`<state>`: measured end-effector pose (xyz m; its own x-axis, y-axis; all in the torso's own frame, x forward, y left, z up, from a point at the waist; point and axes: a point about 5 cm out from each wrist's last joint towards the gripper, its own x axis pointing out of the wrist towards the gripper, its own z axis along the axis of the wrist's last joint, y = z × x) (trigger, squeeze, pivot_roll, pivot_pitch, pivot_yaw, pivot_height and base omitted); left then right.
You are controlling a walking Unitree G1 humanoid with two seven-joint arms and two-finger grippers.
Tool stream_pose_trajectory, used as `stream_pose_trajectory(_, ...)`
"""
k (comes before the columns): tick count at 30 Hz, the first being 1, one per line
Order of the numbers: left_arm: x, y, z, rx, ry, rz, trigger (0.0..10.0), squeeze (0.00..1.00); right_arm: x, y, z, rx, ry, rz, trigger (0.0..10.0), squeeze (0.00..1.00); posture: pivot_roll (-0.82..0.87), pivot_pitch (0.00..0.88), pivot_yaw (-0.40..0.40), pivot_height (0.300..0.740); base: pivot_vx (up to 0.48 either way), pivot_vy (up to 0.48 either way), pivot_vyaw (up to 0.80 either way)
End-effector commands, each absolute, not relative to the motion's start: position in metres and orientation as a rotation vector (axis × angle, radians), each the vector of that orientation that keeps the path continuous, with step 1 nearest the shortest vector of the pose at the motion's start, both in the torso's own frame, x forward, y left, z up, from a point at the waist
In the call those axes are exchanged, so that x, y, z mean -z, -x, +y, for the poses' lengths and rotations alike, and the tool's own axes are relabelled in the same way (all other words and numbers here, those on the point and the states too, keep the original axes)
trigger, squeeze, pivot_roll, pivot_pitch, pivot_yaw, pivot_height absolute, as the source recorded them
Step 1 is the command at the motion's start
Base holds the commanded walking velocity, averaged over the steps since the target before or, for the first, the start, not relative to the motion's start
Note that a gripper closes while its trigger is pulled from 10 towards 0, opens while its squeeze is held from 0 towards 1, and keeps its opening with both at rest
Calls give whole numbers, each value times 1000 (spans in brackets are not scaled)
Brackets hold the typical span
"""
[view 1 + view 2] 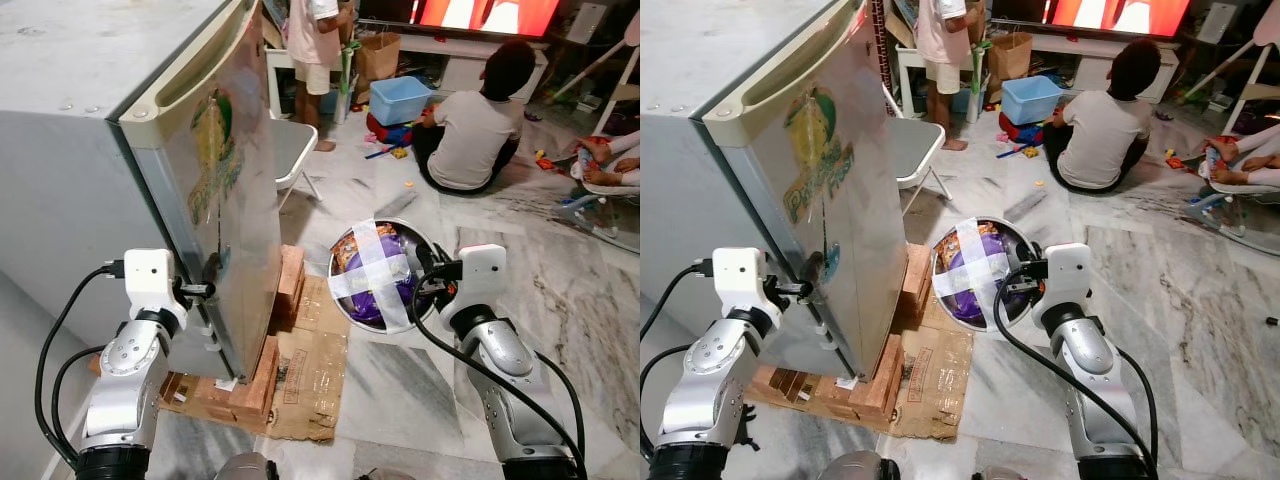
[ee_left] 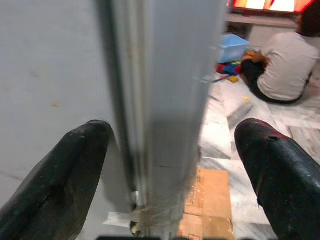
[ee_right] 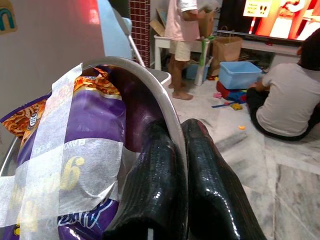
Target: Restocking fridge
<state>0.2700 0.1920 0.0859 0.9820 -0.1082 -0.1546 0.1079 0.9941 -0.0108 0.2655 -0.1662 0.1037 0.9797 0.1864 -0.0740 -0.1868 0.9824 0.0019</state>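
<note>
A small grey fridge (image 1: 120,150) stands on bricks, its door (image 1: 225,190) closed or nearly so. My left gripper (image 1: 205,291) is open at the door's edge (image 2: 165,120), one finger (image 2: 60,180) on each side of it. My right gripper (image 1: 428,278) is shut on the rim of a steel bowl (image 1: 340,290). The bowl holds purple and orange snack packets (image 3: 95,125) under a cross of white tape (image 1: 375,270). The bowl hangs above the floor beside the fridge.
Bricks (image 1: 265,365) and flattened cardboard (image 1: 315,360) lie under the fridge. A white folding chair (image 1: 295,150) stands behind it. One person (image 1: 475,125) sits on the marble floor, another (image 1: 315,50) stands farther back, with a blue tub (image 1: 400,98) and toys around.
</note>
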Motion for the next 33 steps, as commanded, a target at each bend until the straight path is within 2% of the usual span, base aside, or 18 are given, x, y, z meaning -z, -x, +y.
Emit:
stream_pose_trajectory(1, -93, -271, 176, 200, -15, 118, 10000, 0, -113, -268, -167, -187, -1, 38, 10000, 0, 6, 0, -22, 740, 0, 0, 0)
stream_pose_trajectory(5, -94, -267, 168, 262, -38, 113, 10000, 0, -114, -269, -167, -185, -1, 38, 10000, 0, 8, 0, -20, 740, 0, 0, 0)
stream_pose_trajectory(14, -94, -272, 164, 284, -56, 108, 10000, 0, -114, -273, -166, -179, -6, 34, 10000, 0, 11, 0, -18, 740, 0, 0, 0)
stream_pose_trajectory(17, -95, -279, 151, 329, -59, 96, 10000, 0, -112, -272, -163, -183, -14, 39, 10000, 0, 14, 0, -27, 740, 0, 0, 0)
stream_pose_trajectory(23, -106, -292, 95, 512, -41, 49, 10000, 0, -106, -262, -164, -163, -49, 67, 10000, 0, 20, 0, -27, 740, 0, 0, 0)
stream_pose_trajectory(26, -123, -301, 51, 653, -32, -10, 10000, 0, -102, -255, -175, -100, -73, 94, 10000, 0, 8, 0, -17, 740, 0, 0, 0)
stream_pose_trajectory(27, -140, -304, 15, 780, -27, -59, 10000, 0, -98, -250, -189, -9, -80, 118, 10000, 0, -6, 0, -8, 740, 0, 0, 0)
stream_pose_trajectory(28, -140, -304, 15, 780, -27, -59, 10000, 0, -98, -250, -189, -9, -80, 118, 10000, 0, -6, 0, -8, 740, 0, 0, 0)
stream_pose_trajectory(29, -153, -300, -15, 910, -24, -98, 10000, 0, -96, -245, -202, 75, -88, 137, 10000, 0, -16, 0, 1, 740, 0, 0, 0)
stream_pose_trajectory(30, -160, -294, -30, 996, -18, -114, 10000, 0, -95, -241, -209, 120, -80, 147, 10000, 0, -24, 0, 7, 740, 0, 0, 0)
stream_pose_trajectory(31, -160, -294, -30, 996, -18, -114, 10000, 0, -95, -241, -209, 120, -80, 147, 10000, 0, -24, 0, 7, 740, 0, 0, 0)
stream_pose_trajectory(32, -167, -284, -50, 1117, -14, -128, 10000, 0, -94, -233, -217, 173, -78, 162, 10000, 0, -33, 0, 15, 740, 0, 0, 0)
stream_pose_trajectory(33, -169, -278, -58, 1176, -27, -138, 10000, 0, -94, -228, -220, 200, -66, 174, 10000, 0, -47, 0, 27, 740, 0, 0, 0)
